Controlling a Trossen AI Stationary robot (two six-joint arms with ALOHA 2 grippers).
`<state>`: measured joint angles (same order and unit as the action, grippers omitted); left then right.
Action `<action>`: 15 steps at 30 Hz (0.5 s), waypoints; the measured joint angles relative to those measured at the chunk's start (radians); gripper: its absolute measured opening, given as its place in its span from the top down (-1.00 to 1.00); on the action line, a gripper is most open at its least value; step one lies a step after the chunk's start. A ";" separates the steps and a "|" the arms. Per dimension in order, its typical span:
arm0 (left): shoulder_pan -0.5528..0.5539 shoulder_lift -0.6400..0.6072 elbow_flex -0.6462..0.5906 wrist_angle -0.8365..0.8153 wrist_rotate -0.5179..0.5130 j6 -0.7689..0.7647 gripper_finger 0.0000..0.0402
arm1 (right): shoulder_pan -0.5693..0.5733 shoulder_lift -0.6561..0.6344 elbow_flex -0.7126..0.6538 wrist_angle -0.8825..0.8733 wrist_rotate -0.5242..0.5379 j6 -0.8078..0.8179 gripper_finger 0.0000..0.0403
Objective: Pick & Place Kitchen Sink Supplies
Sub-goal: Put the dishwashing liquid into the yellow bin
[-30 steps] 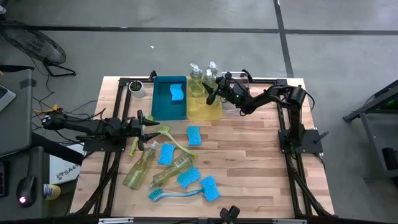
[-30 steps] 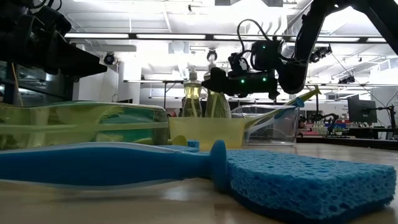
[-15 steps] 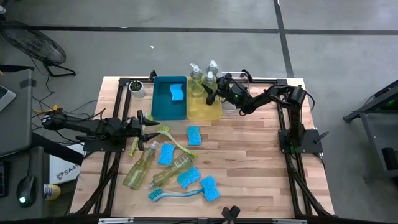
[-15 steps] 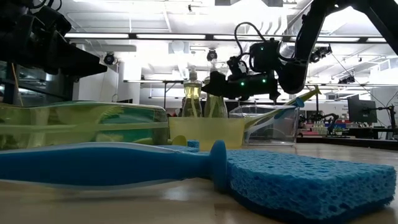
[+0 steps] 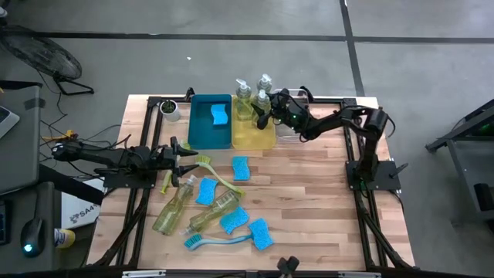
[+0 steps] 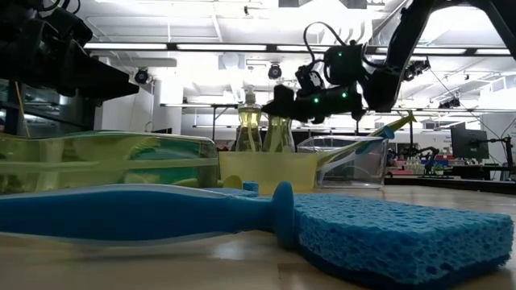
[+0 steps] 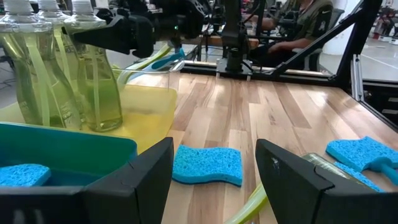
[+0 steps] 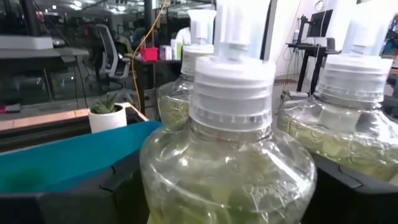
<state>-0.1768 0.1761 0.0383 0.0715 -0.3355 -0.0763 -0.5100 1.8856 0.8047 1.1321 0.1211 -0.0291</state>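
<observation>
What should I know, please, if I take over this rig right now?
Left hand open, empty, by the yellow-green brush. Right hand at a soap bottle standing in the yellow bin.
Done: three bottles in that bin, one sponge in the teal bin, two brushes in the clear bin.
Left on the table: two bottles, four sponges, three brushes.

Around your light wooden slatted table (image 5: 309, 193) lies grey concrete floor (image 5: 231, 62) crossed by dark seams. At ten o'clock sits a black floor fan (image 5: 42, 54). Long white ceiling striplights (image 6: 218, 47) glow overhead; a black office chair (image 8: 112, 53) stands beyond.
</observation>
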 joint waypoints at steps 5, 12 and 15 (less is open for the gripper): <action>0.000 0.000 0.000 -0.003 0.000 0.000 -0.11 | 0.000 -0.041 0.000 -0.076 -0.001 -0.006 -0.48; 0.000 0.000 0.000 -0.017 0.001 -0.010 -0.11 | 0.014 -0.096 -0.001 -0.174 -0.001 -0.026 -0.48; 0.000 0.000 0.000 -0.019 0.001 -0.011 -0.11 | 0.023 -0.118 -0.002 -0.203 0.016 -0.052 -0.48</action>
<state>-0.1768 0.1764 0.0383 0.0525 -0.3347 -0.0872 -0.4867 1.7674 0.8028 0.9290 0.1375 -0.0807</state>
